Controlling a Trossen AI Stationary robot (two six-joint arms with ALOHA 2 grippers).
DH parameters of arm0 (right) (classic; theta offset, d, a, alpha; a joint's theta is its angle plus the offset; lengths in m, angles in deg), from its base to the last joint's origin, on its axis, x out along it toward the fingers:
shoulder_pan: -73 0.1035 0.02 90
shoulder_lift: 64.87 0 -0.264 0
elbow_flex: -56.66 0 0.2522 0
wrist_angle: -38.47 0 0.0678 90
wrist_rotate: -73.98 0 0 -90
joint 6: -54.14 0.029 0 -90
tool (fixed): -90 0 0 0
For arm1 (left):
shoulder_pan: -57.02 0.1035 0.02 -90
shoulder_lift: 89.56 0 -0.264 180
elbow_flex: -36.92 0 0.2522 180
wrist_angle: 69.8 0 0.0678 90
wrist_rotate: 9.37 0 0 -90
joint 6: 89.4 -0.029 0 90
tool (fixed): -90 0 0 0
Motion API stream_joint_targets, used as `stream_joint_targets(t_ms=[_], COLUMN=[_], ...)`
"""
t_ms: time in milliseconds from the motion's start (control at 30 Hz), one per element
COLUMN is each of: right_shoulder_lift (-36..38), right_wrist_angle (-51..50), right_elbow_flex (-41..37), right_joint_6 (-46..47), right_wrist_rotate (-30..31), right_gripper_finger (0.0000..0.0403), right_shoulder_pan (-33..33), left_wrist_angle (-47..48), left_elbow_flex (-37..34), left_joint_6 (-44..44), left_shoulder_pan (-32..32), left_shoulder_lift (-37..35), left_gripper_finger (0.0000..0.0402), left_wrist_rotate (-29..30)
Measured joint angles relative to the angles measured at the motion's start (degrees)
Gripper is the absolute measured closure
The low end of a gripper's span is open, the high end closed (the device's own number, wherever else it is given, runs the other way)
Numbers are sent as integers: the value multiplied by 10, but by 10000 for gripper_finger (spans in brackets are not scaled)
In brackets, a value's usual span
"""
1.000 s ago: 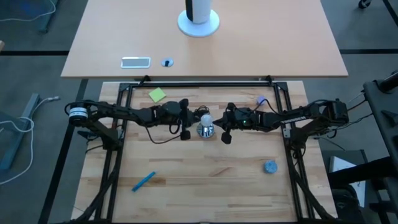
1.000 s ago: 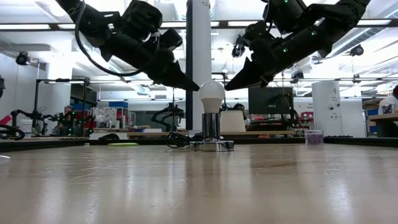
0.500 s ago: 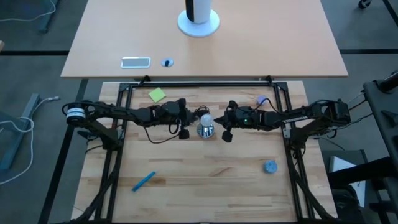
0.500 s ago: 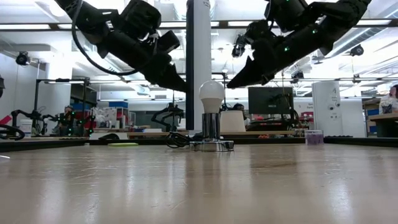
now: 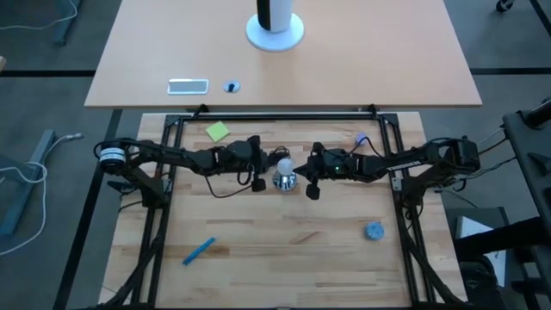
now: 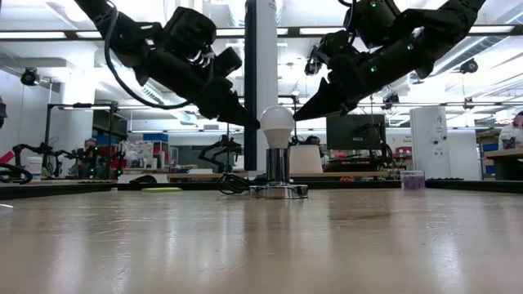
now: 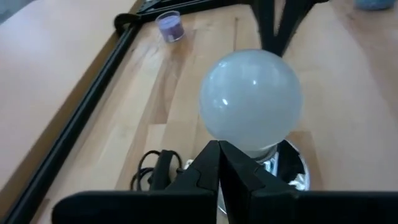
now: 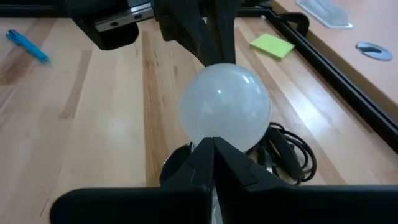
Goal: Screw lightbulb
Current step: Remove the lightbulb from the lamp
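Observation:
The white lightbulb [image 6: 278, 125] stands upright with its base in the shiny metal socket [image 6: 277, 167] at the middle of the table; it also shows in the high view [image 5: 283, 164]. My left gripper [image 6: 256, 124] is shut, and its tip is at the bulb's left side, slanting down. My right gripper [image 6: 298, 116] is shut, and its tip is at the bulb's right side, slanting down. In each wrist view the shut fingers [image 7: 219, 163] [image 8: 213, 160] stand right in front of the bulb's globe [image 7: 251, 101] [image 8: 225, 107]. My left gripper has its shut tip at the left flank of the bulb's globe [image 6: 263, 126], slanting down from the table's left; I cannot tell whether it touches. My right gripper has its shut tip at the globe's right flank [image 6: 292, 119], slanting down from the table's right; I cannot tell whether it touches.
The socket's black cord [image 5: 225, 191] lies coiled behind it and runs left. A blue-grey cap [image 5: 374, 231] lies at the near right, a blue pen [image 5: 199, 251] at the near left, a green note [image 5: 217, 131] at the far left and a purple cup [image 5: 361, 139] at the far right.
My left gripper drew back from the bulb toward the table's left, then came back to the bulb's left side, a little lower than before. The bulb and socket have stayed where they were.

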Motion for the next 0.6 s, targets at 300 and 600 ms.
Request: stream_joint_targets(t_ms=[300,600], right_shoulder_lift=[0,9], right_wrist_angle=[-2,-7], right_elbow_flex=[-1,0], right_joint_6=[-2,2], right_wrist_rotate=[22,26], right_gripper_finger=[403,403], right_shoulder_pan=[0,4], left_wrist_angle=[8,42], left_elbow_flex=[-1,0], left_joint_6=[0,16], left_shoulder_pan=[1,0], left_shoulder_lift=[-2,-17], left_gripper_finger=[402,401], left_wrist_rotate=[-66,-20])
